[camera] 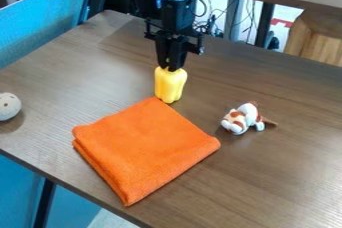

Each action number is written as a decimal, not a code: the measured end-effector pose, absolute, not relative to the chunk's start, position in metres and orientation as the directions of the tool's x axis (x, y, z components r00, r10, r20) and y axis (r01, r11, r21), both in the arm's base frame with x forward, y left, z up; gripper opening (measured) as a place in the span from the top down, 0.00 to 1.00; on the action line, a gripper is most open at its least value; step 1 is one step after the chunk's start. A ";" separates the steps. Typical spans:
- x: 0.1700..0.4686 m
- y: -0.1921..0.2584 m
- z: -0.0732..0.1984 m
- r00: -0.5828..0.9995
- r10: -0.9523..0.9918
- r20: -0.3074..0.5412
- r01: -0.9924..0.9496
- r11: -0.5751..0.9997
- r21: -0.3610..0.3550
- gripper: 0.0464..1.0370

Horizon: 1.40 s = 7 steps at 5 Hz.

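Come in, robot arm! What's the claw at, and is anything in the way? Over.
Gripper at top of yellow toy bell pepper. Pepper upright by folded orange cloth's far corner. Nothing seen between gripper and pepper. Over.

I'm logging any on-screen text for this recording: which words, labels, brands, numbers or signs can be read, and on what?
No text can be read.
Yellow pepper-shaped object: none seen.
Orange cloth: none seen.
Plush toy: none seen.
Pale ball: none seen.
Red mark in the background: too small to tell whether it is writing.
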<state>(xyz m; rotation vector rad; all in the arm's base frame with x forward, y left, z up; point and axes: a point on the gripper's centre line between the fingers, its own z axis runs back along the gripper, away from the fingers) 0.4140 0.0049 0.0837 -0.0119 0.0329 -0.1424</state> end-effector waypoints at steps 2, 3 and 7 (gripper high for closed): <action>0.392 0.074 0.126 0.997 0.037 0.061 -0.040 0.998 0.055 0.82; 0.373 0.121 0.125 0.974 0.225 0.024 -0.227 0.970 0.087 0.82; 0.326 0.280 0.091 0.914 0.399 -0.070 -0.396 0.917 0.044 0.82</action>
